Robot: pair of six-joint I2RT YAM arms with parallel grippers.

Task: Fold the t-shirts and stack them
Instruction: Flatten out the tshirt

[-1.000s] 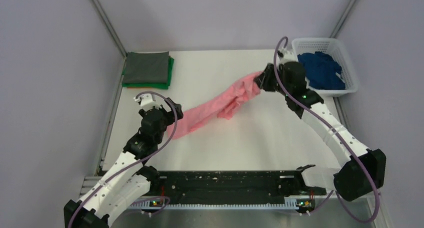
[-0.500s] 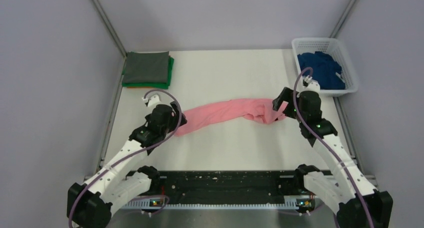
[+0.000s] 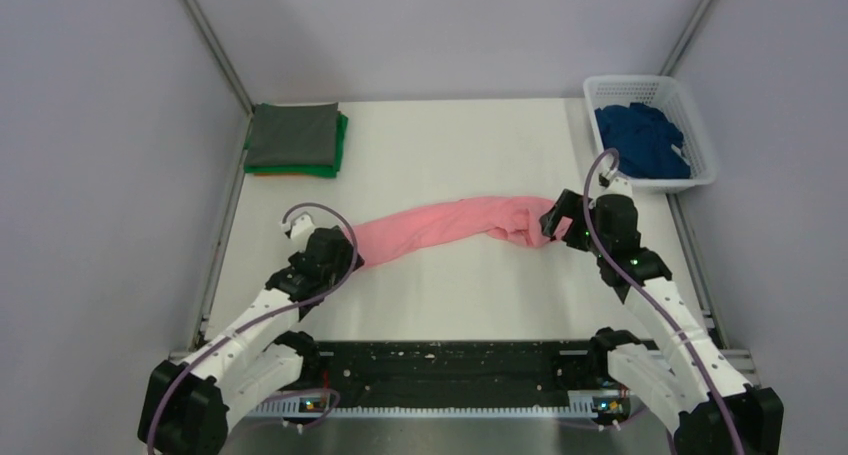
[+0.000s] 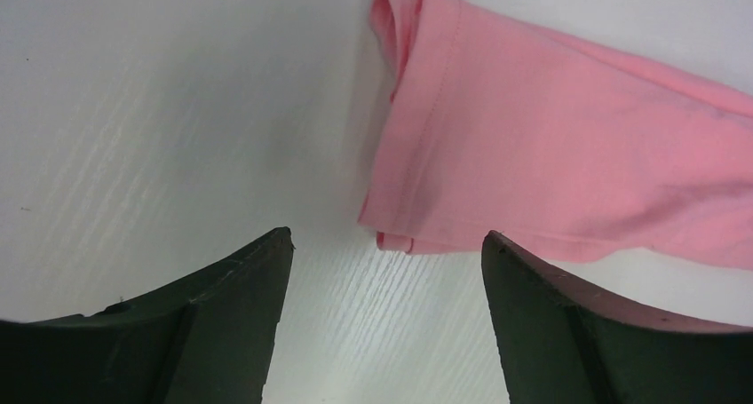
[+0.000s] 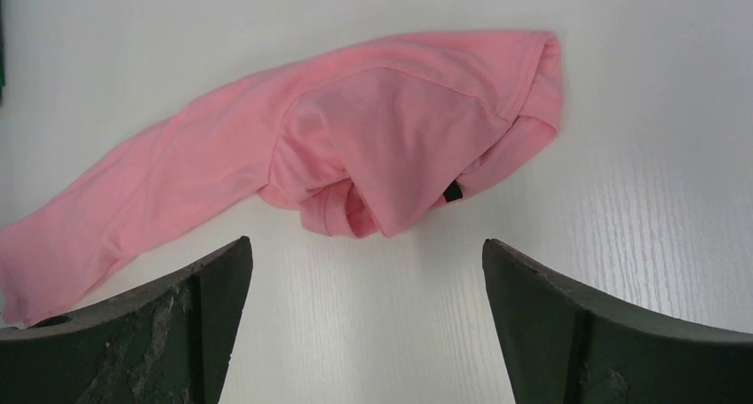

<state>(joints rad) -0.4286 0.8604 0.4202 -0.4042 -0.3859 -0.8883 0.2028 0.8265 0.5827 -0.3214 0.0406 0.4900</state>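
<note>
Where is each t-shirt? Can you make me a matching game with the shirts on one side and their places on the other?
Shirts:
1. pink t-shirt
2. dark blue t-shirt
3. grey t-shirt
4. green t-shirt

Places:
A. inside the white basket
B. on top of the folded pile in the far left corner
C. lying stretched out across the middle of the table
D. peeking out from under the grey one

Right pairs: 1-C, 2-A, 3-B, 4-D
</note>
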